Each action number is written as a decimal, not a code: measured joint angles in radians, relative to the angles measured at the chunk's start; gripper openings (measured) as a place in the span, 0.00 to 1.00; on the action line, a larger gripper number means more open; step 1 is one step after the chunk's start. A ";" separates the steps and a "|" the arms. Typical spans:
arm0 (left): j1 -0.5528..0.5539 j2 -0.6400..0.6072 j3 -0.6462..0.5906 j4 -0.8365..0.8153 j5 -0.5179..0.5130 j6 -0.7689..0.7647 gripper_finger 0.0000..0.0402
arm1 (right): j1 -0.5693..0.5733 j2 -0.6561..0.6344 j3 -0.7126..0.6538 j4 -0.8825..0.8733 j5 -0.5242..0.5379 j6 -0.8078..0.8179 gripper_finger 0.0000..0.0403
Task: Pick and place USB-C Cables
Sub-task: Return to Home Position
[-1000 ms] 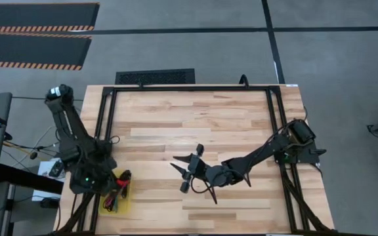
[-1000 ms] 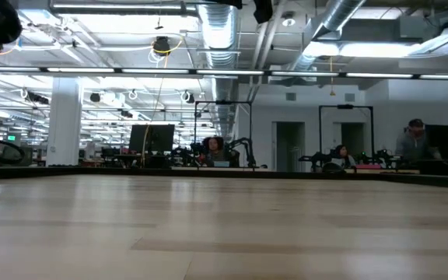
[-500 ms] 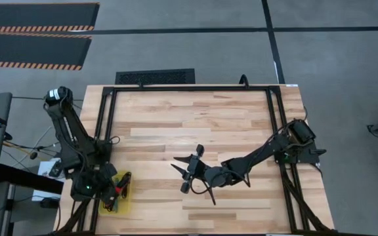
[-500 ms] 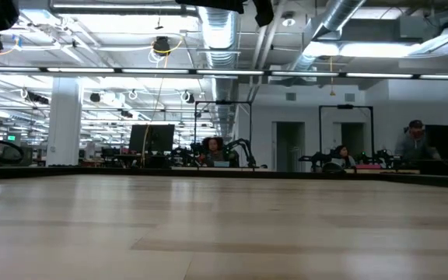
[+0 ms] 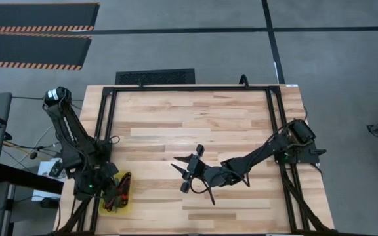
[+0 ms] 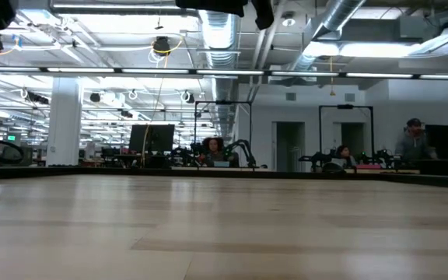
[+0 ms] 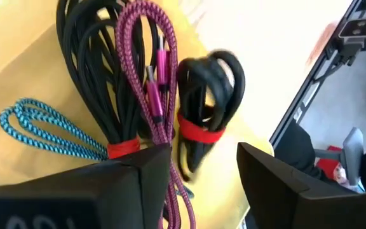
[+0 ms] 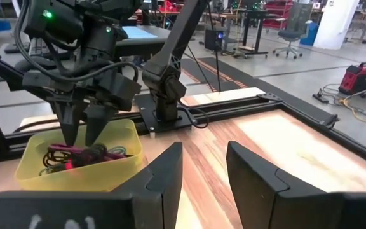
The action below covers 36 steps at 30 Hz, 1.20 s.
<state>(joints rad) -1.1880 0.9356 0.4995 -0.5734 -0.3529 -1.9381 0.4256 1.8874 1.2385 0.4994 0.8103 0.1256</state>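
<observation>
Shifting left gripper (image 7: 203,152) a little above yellow bin (image 7: 11,57); left arm sits lower over bin corner than second ago. Fingers apart, nothing between them. All four cables lie in bin: blue cable (image 7: 37,130), long black cable (image 7: 100,70), pink cable (image 7: 148,57), short black cable (image 7: 211,83) with red band. Right gripper (image 8: 203,147) hangs over middle of table (image 5: 195,118), same spot as before, fingers apart, holding nothing. I think putting-away part is done. Only going back to rest is left.

An open robotics lab: exposed ceiling ducts (image 6: 218,31), rows of workstations (image 6: 151,141).
</observation>
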 joint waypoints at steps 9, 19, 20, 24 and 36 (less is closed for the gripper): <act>0.050 0.000 0.000 -0.025 0.009 0.093 0.43 | -0.012 0.000 -0.001 -0.060 0.001 0.061 0.37; 0.101 -0.091 0.025 -0.067 -0.136 0.345 0.43 | -0.015 0.000 -0.001 -0.056 -0.026 0.061 0.34; 0.102 -0.108 0.039 -0.080 -0.182 0.391 0.43 | -0.016 0.000 -0.001 -0.063 -0.076 0.055 0.34; 0.104 -0.169 0.068 -0.106 -0.362 0.666 0.43 | -0.059 0.003 -0.001 -0.081 -0.360 0.085 0.32; 0.262 -0.192 -0.018 -0.068 -0.755 1.205 0.43 | -0.292 0.208 0.011 0.190 -0.855 0.182 0.28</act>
<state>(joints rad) -0.9261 0.7436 0.4815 -0.6414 -1.1078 -0.7332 0.1333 2.0956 1.2495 0.6889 -0.0452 0.3073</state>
